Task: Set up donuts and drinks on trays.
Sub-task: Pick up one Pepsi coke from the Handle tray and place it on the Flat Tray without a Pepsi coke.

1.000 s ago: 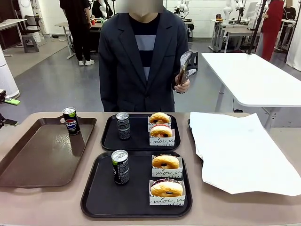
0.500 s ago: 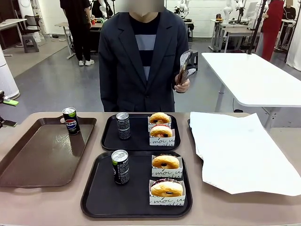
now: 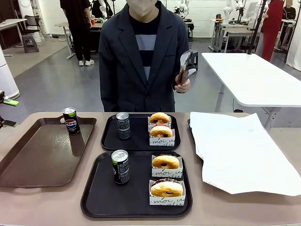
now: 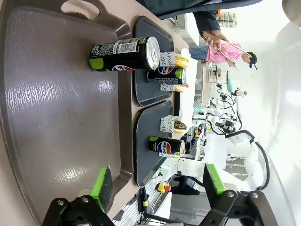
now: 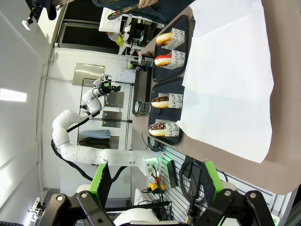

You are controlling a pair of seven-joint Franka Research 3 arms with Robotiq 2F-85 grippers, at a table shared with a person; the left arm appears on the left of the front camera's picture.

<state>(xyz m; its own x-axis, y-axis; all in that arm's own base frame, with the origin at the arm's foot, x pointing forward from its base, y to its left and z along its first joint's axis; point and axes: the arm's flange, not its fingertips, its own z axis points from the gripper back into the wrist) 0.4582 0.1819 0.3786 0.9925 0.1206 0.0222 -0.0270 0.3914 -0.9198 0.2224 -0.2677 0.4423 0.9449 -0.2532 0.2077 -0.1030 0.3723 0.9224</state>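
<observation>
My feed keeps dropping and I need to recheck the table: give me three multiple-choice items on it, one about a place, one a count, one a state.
1. Where does the can with the round Pepsi logo stand?
A. on the near black tray
B. on the far corner of the brown tray
C. on the white paper

2. How many donuts lie on the near black tray?
A. one
B. two
C. four

3. How does the left pincer stand?
A. open, holding nothing
B. shut on a can
C. shut on a donut

Answers:
1 B: the front view shows it at the brown tray's far right corner.
2 B: two sleeved donuts sit one behind the other on its right side, beside one can.
3 A: in the left wrist view its green pads stand wide apart with nothing between them.
</observation>
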